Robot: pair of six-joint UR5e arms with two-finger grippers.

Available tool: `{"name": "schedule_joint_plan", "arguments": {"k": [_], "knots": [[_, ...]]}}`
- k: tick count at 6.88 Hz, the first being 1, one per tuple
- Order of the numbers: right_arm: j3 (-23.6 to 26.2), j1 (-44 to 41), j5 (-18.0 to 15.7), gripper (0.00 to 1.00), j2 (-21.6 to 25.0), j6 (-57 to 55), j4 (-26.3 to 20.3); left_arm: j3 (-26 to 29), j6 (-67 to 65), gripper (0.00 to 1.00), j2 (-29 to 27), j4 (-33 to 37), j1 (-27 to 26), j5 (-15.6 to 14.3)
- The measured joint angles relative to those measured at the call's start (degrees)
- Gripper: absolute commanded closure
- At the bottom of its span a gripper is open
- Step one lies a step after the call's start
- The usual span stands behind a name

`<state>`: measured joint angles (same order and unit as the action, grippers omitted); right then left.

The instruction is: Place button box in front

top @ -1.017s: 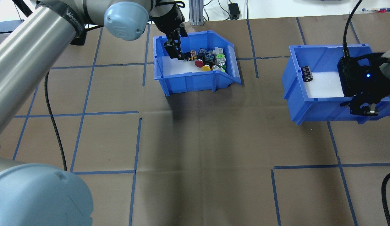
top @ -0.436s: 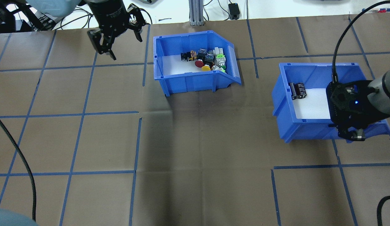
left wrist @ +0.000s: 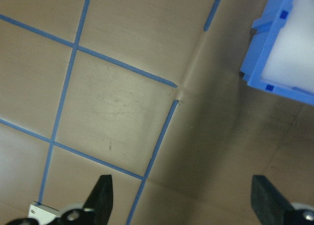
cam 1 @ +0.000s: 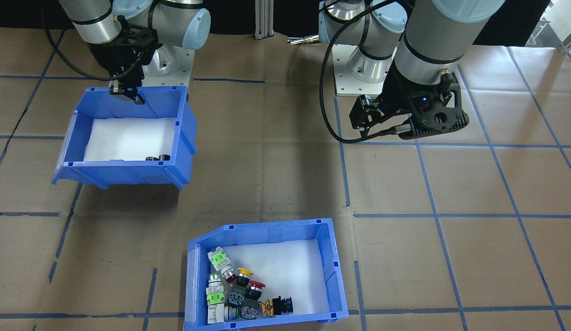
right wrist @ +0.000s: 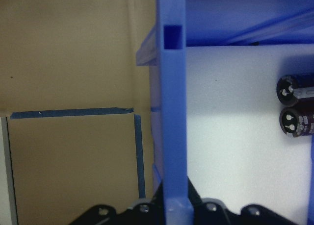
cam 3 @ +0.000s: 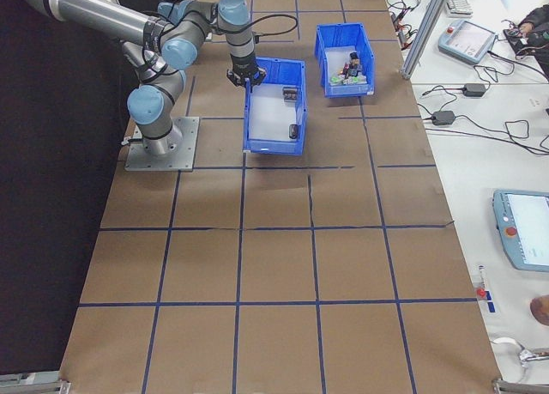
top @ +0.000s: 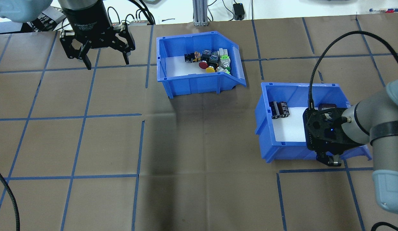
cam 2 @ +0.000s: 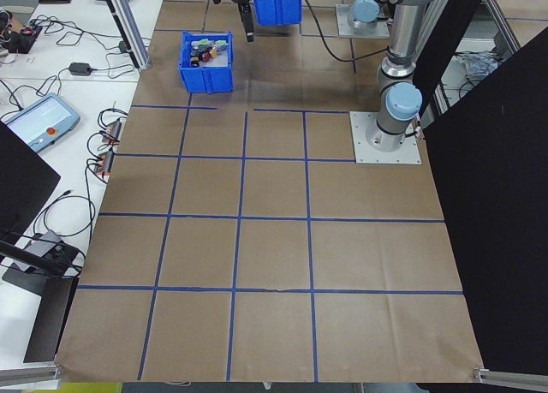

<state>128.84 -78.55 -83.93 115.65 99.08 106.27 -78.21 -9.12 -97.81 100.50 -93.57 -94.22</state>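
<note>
1. We see the button box [top: 199, 64] resting on the table [top: 199, 144] near its far edge, roughly mid-width, touched by neither arm.
2. Green, yellow, red and black push-buttons [top: 211, 61] sit clustered at the box's sloped-lip end on white foam.
3. Left gripper [top: 104, 61] hovers above the table beside the button box, apart from it, fingers spread wide and holding nothing.
4. Right gripper [top: 328, 160] is clenched on the near wall of the second blue bin [top: 272, 150]; the wrist view shows that wall running between its fingers.
5. The second blue bin appears raised off the table toward the right side, tilted; black cylinders [top: 279, 109] lie inside.
</note>
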Motion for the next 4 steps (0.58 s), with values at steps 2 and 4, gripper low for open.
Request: {"name": "schedule_joint_plan", "arguments": {"k": [2,4], "knots": [[0.9,-6.1,-0.9,0.98,-0.1,-5.7,0.5,-10.4,9.5,0.00,7.7,-7.7,0.4,2.4],[2.2,-11.5,-2.1,0.98,-0.9,-11.8,3.3,-15.0,17.5,0.00,11.7,-10.9,3.1,2.8]]}}
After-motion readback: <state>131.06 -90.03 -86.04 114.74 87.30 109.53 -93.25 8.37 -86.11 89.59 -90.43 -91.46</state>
